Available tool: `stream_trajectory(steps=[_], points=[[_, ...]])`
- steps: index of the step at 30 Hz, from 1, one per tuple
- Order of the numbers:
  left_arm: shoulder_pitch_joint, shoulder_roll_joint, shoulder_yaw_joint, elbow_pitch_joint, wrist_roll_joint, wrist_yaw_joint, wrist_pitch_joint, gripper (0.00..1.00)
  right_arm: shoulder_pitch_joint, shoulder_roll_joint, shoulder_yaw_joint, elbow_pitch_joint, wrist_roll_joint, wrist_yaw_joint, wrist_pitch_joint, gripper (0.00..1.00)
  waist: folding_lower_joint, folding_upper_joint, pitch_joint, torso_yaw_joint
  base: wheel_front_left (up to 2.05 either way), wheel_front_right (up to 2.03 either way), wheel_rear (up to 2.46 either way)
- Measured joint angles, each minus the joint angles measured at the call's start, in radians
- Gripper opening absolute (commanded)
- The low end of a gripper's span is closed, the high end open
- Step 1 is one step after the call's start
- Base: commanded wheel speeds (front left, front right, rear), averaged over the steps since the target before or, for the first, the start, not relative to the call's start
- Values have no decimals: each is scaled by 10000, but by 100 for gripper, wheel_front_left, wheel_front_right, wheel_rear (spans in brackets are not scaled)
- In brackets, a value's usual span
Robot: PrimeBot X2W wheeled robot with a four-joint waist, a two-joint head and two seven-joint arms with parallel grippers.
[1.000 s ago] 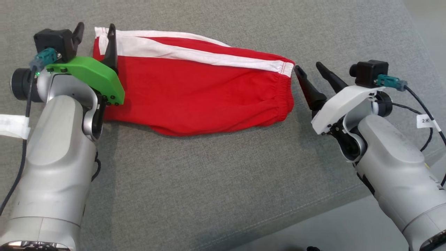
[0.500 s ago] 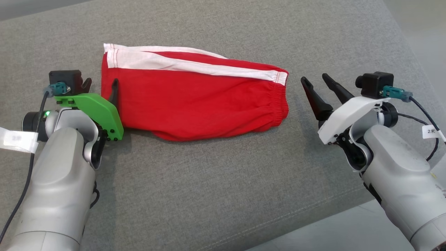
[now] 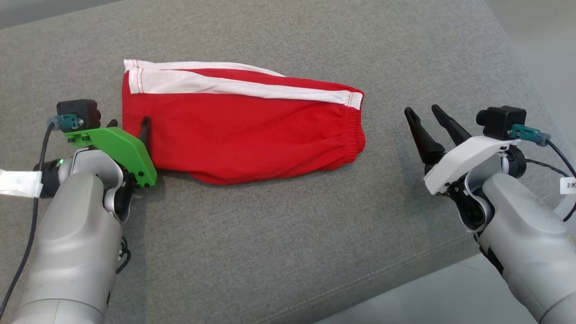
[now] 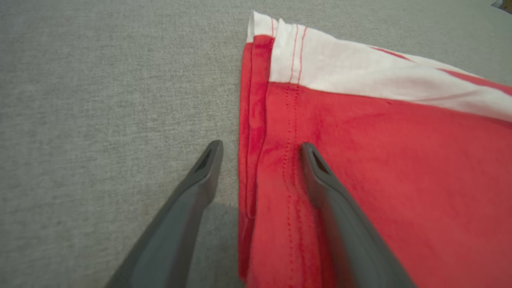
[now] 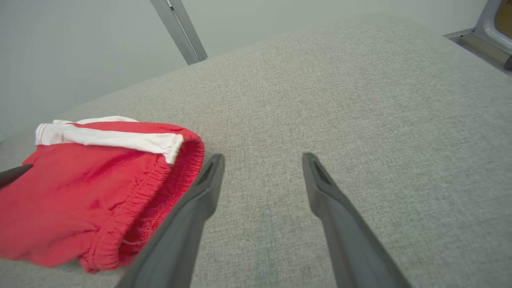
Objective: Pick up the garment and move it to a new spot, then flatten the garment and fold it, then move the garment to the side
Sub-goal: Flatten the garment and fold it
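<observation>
Grey cushion [image 3: 288, 252] carries the folded red garment [image 3: 243, 135] centrally. We observe both claws fully spread and empty: left gripper [image 3: 129, 120] straddling its hem [image 4: 250, 160], right gripper [image 3: 421, 109] near its waistband [image 3: 355, 130].

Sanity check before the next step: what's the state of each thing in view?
shorts: folded over, lying flat on the cushion, not gripped.
left gripper: jaws open, straddling the shorts' hem edge, one over cloth, one over cushion; contact unclear.
right gripper: jaws open, holding nothing, beside the waistband end, apart from it.
</observation>
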Motion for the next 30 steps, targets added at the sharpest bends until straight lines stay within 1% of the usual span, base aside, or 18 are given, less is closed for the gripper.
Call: stream_trajectory(steps=[1,2,4,5,6,15,22,25,30], points=[[-1,-31,15,6,-50,-59,40,100,35,-15,-8,-6,17,0,0,100,0,0,-4,2,0,0,0],[-4,-71,12,15,-81,-73,44,83,45,-33,-12,-6,27,0,-2,100,0,0,-10,5,0,0,0],[-10,-121,-27,42,-104,-165,146,36,45,-75,-29,-35,27,0,-12,100,0,0,-26,14,0,0,0],[-11,-125,-54,52,-105,-201,184,9,45,-96,-33,-56,27,0,-13,100,0,0,-36,19,0,0,0],[-12,-128,-71,67,-105,-249,205,0,45,-107,-35,-71,27,0,-15,100,0,0,-47,25,0,0,0],[19,-483,-487,171,-192,-506,148,0,219,-407,-357,-134,25,0,-92,100,0,0,-315,292,0,0,0],[373,-571,-479,-59,-351,-514,-514,0,577,-533,-497,-274,23,0,-102,100,0,0,-659,665,0,0,0],[740,-616,-527,-196,-458,-591,-830,0,801,-612,-546,-309,23,0,-102,100,0,0,-845,862,0,0,0],[1442,-761,-706,-435,-575,-600,-1310,0,1248,-836,-606,-305,35,0,-102,100,0,0,-1198,1242,0,0,0]])
